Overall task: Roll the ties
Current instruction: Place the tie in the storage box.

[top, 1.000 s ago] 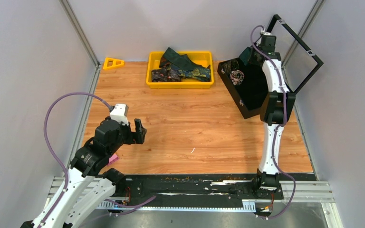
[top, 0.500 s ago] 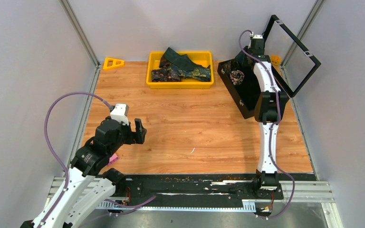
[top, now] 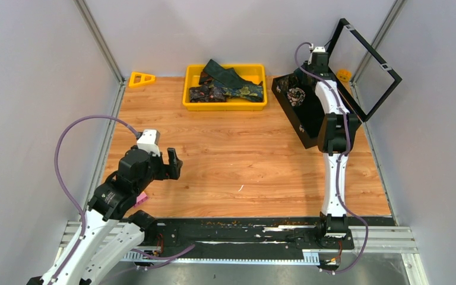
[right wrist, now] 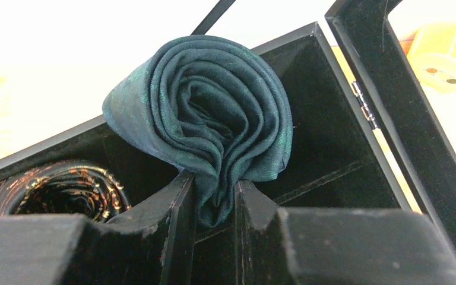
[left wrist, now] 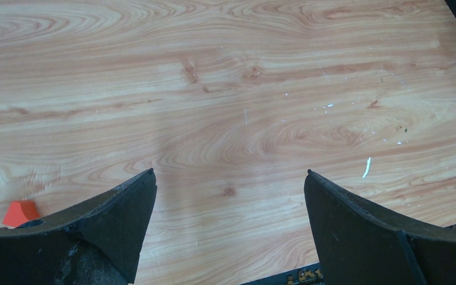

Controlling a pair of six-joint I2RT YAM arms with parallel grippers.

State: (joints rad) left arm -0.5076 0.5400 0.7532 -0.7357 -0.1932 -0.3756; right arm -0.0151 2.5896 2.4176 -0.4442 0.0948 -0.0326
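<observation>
My right gripper is shut on a rolled dark teal-green tie and holds it over a compartment of the black case. A rolled dark tie with gold pattern sits in the compartment to its left; it also shows in the top view. In the top view the right gripper is at the far end of the case. Several unrolled ties lie in the yellow tray. My left gripper is open and empty above the bare wooden table; it also shows in the top view.
The case's clear lid stands open behind the right arm. A yellow triangular piece lies at the back left. A small yellow object sits behind the case. Grey walls close in both sides. A small orange bit lies by the left fingers.
My right arm has moved lower over the case, carrying the rolled teal tie. The left arm has not moved.
</observation>
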